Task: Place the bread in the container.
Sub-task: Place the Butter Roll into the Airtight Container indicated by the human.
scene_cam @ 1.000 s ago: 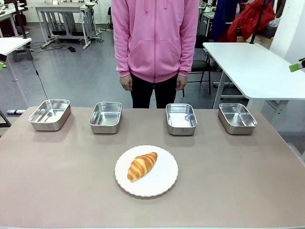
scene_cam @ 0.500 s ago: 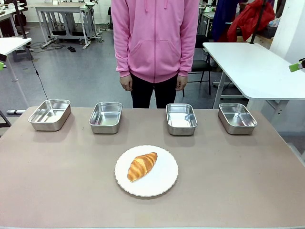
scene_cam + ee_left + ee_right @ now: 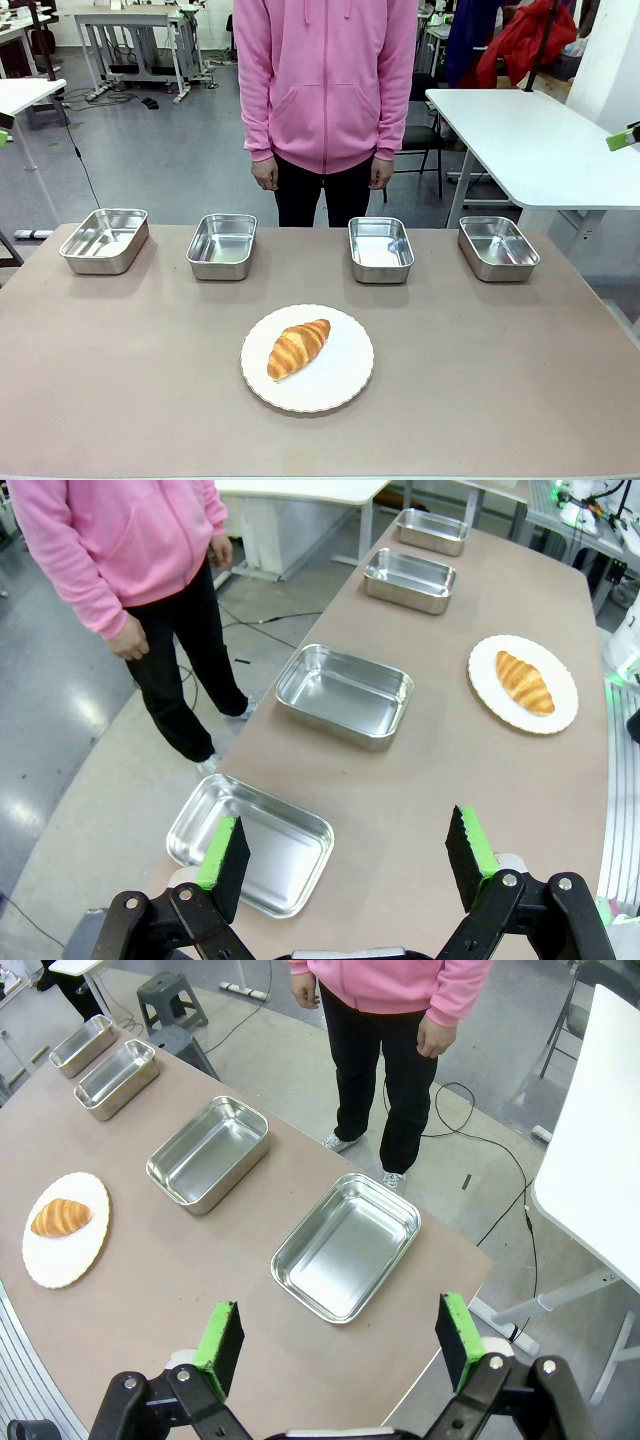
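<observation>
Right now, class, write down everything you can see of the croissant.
The croissant is golden-brown and looks baked and glossy, with curved ridges across its crust and paler tapered ends. It is whole and lies flat. In the front view it sits diagonally, one tip pointing to the far right and the other to the near left. It rests on a round white scallop-edged plate, slightly left of the plate's centre. Only the plate touches it.

Front camera faces twelve o'clock across the worktop (image 3: 120, 400); wrist cameras overlook it from nine and three o'clock, all sharing the bread (image 3: 298, 348).
</observation>
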### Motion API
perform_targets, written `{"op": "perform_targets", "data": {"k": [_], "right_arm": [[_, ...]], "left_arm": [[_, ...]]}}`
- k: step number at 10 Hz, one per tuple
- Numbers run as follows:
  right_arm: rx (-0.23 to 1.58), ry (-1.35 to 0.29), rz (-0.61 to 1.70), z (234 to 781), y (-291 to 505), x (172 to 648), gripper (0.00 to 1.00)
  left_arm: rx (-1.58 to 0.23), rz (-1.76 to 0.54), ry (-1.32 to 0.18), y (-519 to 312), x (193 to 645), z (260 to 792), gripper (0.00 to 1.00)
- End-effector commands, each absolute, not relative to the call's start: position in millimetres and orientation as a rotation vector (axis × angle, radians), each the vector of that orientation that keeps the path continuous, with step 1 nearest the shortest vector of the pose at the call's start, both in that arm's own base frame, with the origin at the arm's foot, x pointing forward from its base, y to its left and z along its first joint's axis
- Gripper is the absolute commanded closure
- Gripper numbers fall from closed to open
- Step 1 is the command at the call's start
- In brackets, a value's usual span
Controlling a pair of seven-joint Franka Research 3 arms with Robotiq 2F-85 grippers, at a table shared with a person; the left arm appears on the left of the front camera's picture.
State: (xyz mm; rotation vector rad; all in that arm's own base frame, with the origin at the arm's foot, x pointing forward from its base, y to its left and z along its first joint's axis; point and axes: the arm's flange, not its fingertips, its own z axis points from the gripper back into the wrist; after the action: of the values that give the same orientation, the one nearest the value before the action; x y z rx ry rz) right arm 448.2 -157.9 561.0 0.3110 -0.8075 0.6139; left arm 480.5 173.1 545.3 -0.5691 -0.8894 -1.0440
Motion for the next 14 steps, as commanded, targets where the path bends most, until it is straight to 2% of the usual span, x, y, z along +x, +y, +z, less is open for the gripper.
{"op": "perform_targets", "data": {"k": [1,14], "right_arm": [[0.319,-0.816,0.615,561.2,-157.5,448.8,0.00],[0.319,-0.816,0.615,561.2,-157.5,448.8,0.00]], "left_arm": [[-0.566,-1.050,-0.886,173.2,480.9,547.9,0.00],[-0.566,-1.050,-0.886,173.2,480.9,547.9,0.00]]}}
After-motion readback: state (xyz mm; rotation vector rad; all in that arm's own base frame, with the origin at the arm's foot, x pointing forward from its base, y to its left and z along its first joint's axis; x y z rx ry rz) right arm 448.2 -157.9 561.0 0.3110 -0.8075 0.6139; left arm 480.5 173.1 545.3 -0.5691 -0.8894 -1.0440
